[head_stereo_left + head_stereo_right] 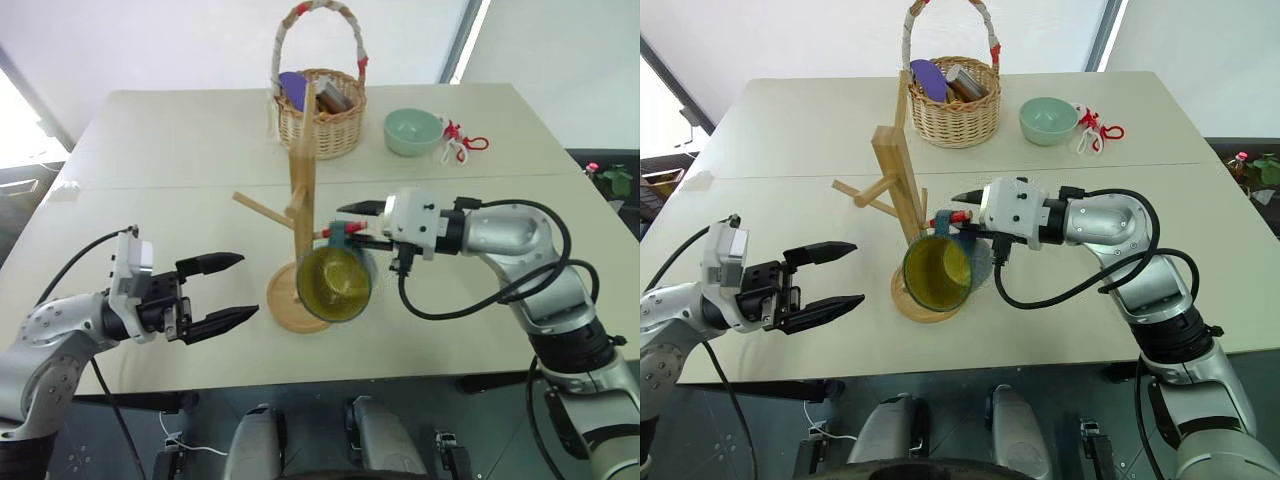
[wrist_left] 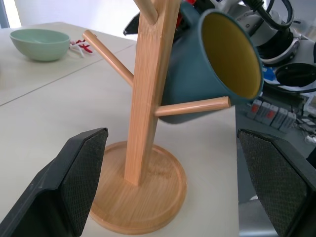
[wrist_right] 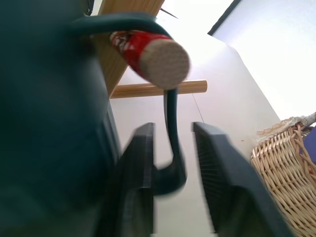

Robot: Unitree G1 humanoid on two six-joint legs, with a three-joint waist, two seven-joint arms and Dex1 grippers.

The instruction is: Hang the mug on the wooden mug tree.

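The mug (image 1: 335,283) hangs on the wooden mug tree (image 1: 300,215), with its loop handle passed over the red-tipped peg (image 3: 148,54). Its dark teal body tilts so that the olive-yellow inside faces toward the robot, and it sits above the round base (image 2: 143,197) of the tree, not touching the worktop (image 1: 180,150).

The right claw (image 3: 173,168) is at the handle of the mug. In the right wrist view its two fingers (image 3: 219,173) stand on each side of the thin handle loop with a small gap, so they are apart and are not pressing on the handle. I cannot tell if one finger touches the handle.

The left claw (image 1: 225,290) is to the robot's left of the tree, near its base. Its fingers are spread wide and hold nothing. In the left wrist view the pole and the mug show between the two fingers, farther off.

The tree stands upright in the middle of the worktop, with other bare pegs pointing out at angles. At the far side there is a wicker basket (image 1: 320,115) with a wrapped handle and some things inside. Beside it stands a pale green bowl (image 1: 412,131), and a small red and white object (image 1: 462,142) lies just beside the bowl.
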